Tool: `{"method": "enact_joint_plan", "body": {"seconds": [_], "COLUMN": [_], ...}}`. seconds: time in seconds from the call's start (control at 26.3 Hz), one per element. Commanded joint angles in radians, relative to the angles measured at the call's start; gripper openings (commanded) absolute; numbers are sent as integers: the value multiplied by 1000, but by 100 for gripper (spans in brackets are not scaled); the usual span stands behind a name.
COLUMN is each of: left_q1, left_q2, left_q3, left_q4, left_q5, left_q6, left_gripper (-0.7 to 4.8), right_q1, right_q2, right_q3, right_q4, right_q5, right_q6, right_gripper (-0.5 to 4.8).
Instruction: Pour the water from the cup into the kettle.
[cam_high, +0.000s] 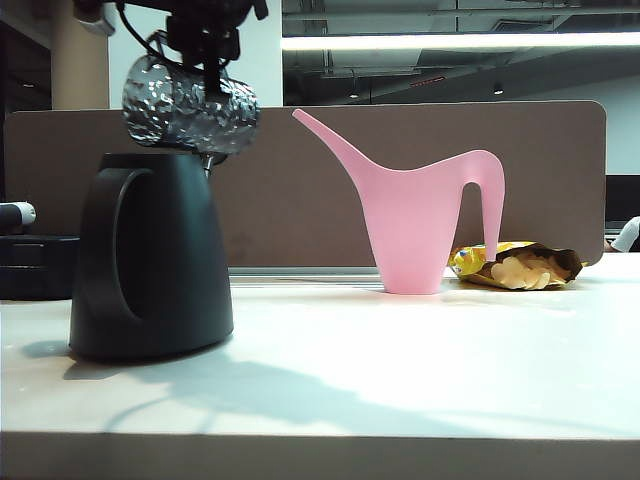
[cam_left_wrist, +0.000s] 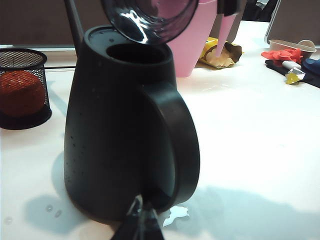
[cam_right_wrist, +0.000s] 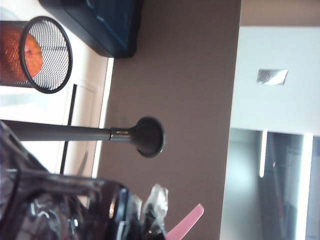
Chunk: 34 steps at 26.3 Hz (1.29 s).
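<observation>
A brown partition panel (cam_high: 300, 180) closes off the far edge of the pale desk (cam_high: 400, 370), with a dim ceiling and strip light beyond it. Near the desk's left end stands the large matte black plastic kettle (cam_high: 160, 260), its wide loop handle on its left side. Directly over the kettle's top, the right pincer (cam_high: 205, 55) hangs from above, clamped shut on the small clear bumpy-walled cup (cam_high: 190, 103), which lies tipped on its side with its rim above the kettle's opening.

The exterior view alone shows the whole tall pink long-spouted watering can (cam_high: 420, 220) near the far edge, with an open snack bag (cam_high: 520, 265) just beside it. The left wrist view alone shows the kettle's round open mouth with the cup's rim (cam_left_wrist: 150, 17) tilted just above it, and small drops of water (cam_left_wrist: 52, 210) on the desk at the kettle's foot; both wrist views show a black mesh basket (cam_left_wrist: 22, 90) holding an orange ball. The right wrist view shows a round knob on a stem (cam_right_wrist: 147, 136).

Only dark tips of the left pincer (cam_left_wrist: 140, 225) show by the kettle's base; it is shut on nothing.
</observation>
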<state>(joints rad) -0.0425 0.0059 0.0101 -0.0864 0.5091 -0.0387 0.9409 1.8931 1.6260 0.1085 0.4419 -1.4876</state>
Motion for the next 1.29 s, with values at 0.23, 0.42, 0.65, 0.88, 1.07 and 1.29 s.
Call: {"method": "enact_joint_plan", "body": {"seconds": [0.23,0.42,0.65,0.88,1.07,1.29], "left_q1": [0,0,0,0,0,0], "left_q2": [0,1,1,1,1,1], "left_q3": [3,3,3,3,3,3], "left_q4": [14,14,14,14,13,13], "left_q5": [1,2,4,4,19,34], "left_q6": [1,1,1,1,-4,-4], "left_gripper": [-5,-5,-5,-5,-5,-5], "right_q1": [0,3,5,18,37,35], "right_q2": [-3,-3,-3,6,15,15], "right_q3": [4,4,4,5,5,7], "right_q4": [28,30,31,53,57,54], "right_q5": [5,2,-2,-14,-13,9], "right_q6": [-65,-94,-120,-145,-159,-163], "right_gripper": [-6,-6,-6,-6,-6,-6]}}
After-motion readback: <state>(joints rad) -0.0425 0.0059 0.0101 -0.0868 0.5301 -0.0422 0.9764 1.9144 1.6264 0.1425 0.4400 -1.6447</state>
